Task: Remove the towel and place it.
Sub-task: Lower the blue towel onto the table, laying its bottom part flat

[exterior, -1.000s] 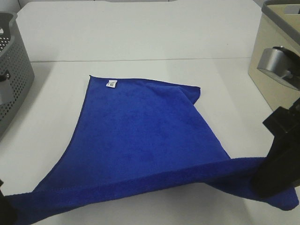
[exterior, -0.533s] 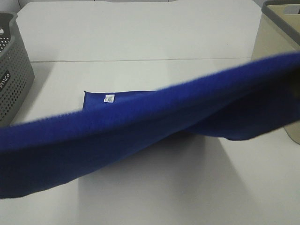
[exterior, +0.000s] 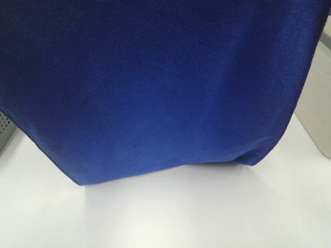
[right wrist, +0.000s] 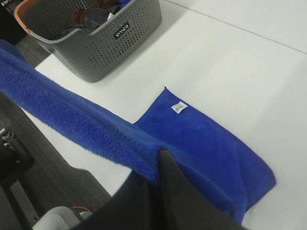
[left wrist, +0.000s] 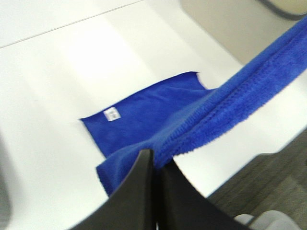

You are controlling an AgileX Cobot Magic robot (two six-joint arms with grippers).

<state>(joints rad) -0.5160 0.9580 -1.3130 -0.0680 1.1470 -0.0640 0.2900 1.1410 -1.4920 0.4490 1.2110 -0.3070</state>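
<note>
The towel (exterior: 155, 88) now fills almost the whole high view, a blue sheet hanging close in front of that camera. A second ago it lay nearly flat on the bench (exterior: 181, 217) with only its near edge raised. Half a second ago that edge crossed the view as a tilted band. So the near long edge has gone up quickly, and the cloth drapes from it.

The wrist views show that the towel is not yet wholly clear. Its far part, with the white tag (left wrist: 111, 114) at one corner, lies flat on the bench, and the rest rises from there to the lifted edge.

The left tool (left wrist: 154, 160) has its fingers together, clamped on one end of that plush edge. The right tool (right wrist: 163, 158) is clamped likewise on the other end, so the edge runs stretched between them.

Further out, a grey basket (right wrist: 96, 48) holding some items stands at one end of the bench, and a beige bin (exterior: 318, 119) stands at the other, both apart from the cloth.

For the task, the removal looks well begun but not finished. The tagged end must probably come off the bench before the towel can be carried and placed.
</note>
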